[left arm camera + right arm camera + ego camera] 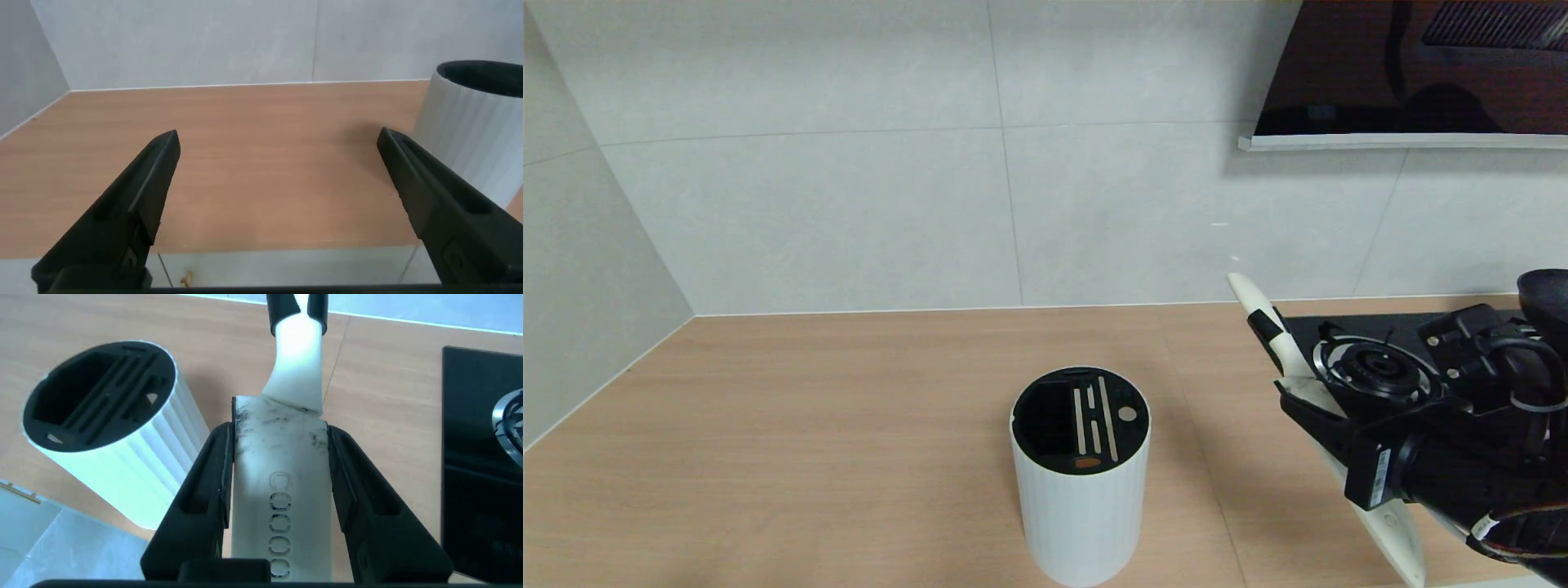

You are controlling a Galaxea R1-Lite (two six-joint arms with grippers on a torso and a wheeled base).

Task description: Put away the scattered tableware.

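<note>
Closest in, the right pincer [282, 437] pinches the broad blade of a white knife [279, 478] between its two black fingers. The knife is tilted, and its black-banded handle points up and away toward the wall. The left pincer [276, 139] is held short of the table's near edge with its fingers spread wide and nothing between them.

Between the two arms, near the table's front edge, stands the ribbed white holder [1078, 498]. It is upright, and its black top has one wide compartment and several narrow slots, all open. It sits just left of the held knife and apart from it. To the holder's left, bare light wood runs as far as the side wall.

Behind the right arm, a black gas hob [1303, 327] is set into the table, with one burner [1372, 367] to the right of the knife's handle. Grey tiled wall [849, 204] closes the back and the left side, meeting in a corner. A dark range hood [1413, 73] hangs above the hob.
</note>
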